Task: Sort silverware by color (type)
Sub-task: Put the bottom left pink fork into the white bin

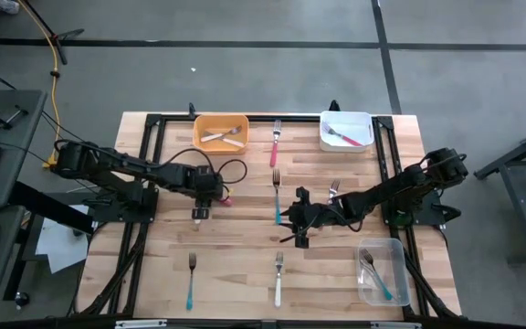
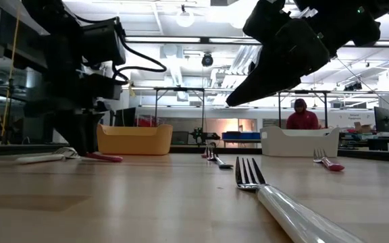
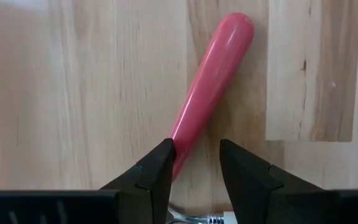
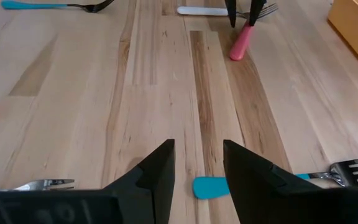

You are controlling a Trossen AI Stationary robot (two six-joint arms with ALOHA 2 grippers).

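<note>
A pink-handled fork (image 3: pixel 210 87) lies flat on the table; its handle runs between the open fingers of my left gripper (image 3: pixel 197 165), which stands over it left of the table's middle (image 1: pixel 206 195). A white-handled fork (image 4: pixel 201 10) lies beside it, the two heads crossing. My right gripper (image 4: pixel 199 165) is open and hangs well above the table (image 2: pixel 238 98) near the middle. The handle end of a teal fork (image 4: pixel 210 186) lies below it, with the head (image 4: pixel 353 171) to one side. My left gripper comes at the pink fork from above, fingers pointing down on either side of the handle near its head end (image 3: pixel 179 146). One fingertip (image 3: pixel 160 162) stands right against the handle's side; whether it touches I cannot tell. The fork rests flat on the wood.
At the far edge stand an orange bin (image 1: pixel 220 132) with white forks and a white bin (image 1: pixel 346 131) with a red one. A clear bin (image 1: pixel 382 270) with a teal fork sits near right. Loose forks: pink (image 1: pixel 274 142), teal (image 1: pixel 191 279), white (image 1: pixel 278 279), another (image 1: pixel 333 189).
</note>
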